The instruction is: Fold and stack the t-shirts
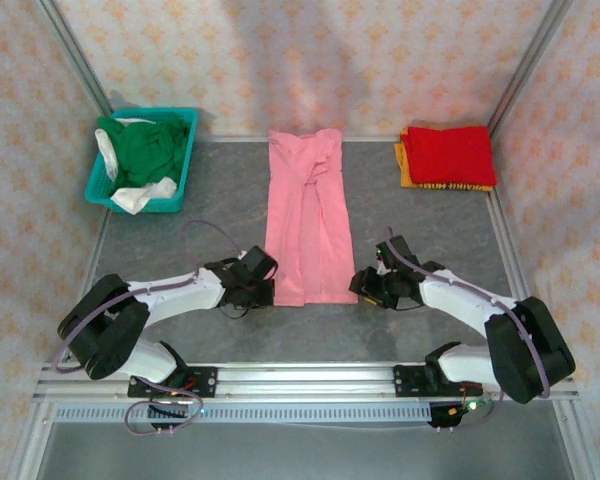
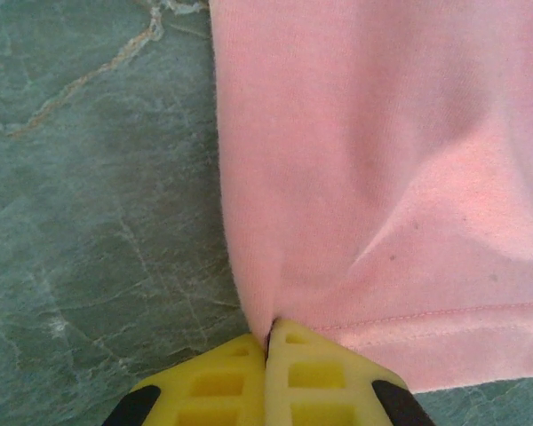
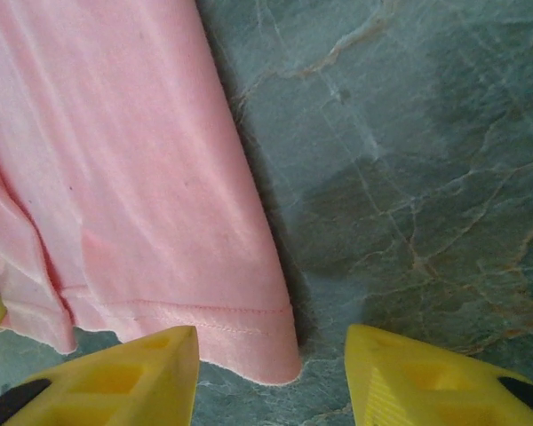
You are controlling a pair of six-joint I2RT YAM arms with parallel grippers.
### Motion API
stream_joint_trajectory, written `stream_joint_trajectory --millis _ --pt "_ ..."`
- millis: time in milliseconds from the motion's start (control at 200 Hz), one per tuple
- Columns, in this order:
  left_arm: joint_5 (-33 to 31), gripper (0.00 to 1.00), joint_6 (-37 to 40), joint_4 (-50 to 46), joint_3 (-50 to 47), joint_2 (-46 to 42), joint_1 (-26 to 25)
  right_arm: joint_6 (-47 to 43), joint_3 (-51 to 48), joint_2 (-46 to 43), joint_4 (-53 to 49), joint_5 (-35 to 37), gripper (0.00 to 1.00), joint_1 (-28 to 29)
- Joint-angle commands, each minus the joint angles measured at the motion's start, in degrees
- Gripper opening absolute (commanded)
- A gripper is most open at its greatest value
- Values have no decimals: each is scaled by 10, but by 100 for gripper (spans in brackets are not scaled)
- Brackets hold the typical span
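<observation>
Here the yellow fingers of the left gripper are pressed together with no gap, and they pinch the near left corner of the pink t-shirt just at its stitched hem; the cloth rises a little in a crease from that point. The fingers of the right gripper stand apart and hold nothing: the near right corner of the pink t-shirt lies flat between them, closer to the right finger, on the grey-green marbled table. These wrist views give the hem stitching and the exact corner, while the top view gives the whole garment: the pink t-shirt is folded lengthways into a long strip in the middle of the table, with the two grippers at its near end, one on each side. Beside its far end, to the left, a teal basket holds a dark green t-shirt and a white t-shirt. To the right of its far end a folded red t-shirt lies on top of an orange-yellow t-shirt.
</observation>
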Motion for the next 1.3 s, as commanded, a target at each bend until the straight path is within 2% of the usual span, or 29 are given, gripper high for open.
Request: stream_joint_trajectory --millis 0,295,540,701,836,1101,1296 --pt "-28 0 -11 -20 -17 1 -2 16 -8 6 18 -5 46 14" --pt "-40 0 -14 -19 -27 -18 -2 29 5 36 47 -2 43 46" --pt "-50 0 -21 -7 -43 -27 -2 41 6 52 68 29 26 52" --pt "-46 0 -21 1 -43 -25 -2 42 13 55 73 32 30 52" --pt "-47 0 -21 4 -44 -28 -2 47 12 56 88 33 17 52" --pt "-44 0 -26 7 -57 -53 -2 46 11 43 80 36 0 71" --pt "-33 0 -50 -8 -99 -111 -11 67 -26 -1 59 51 0 119"
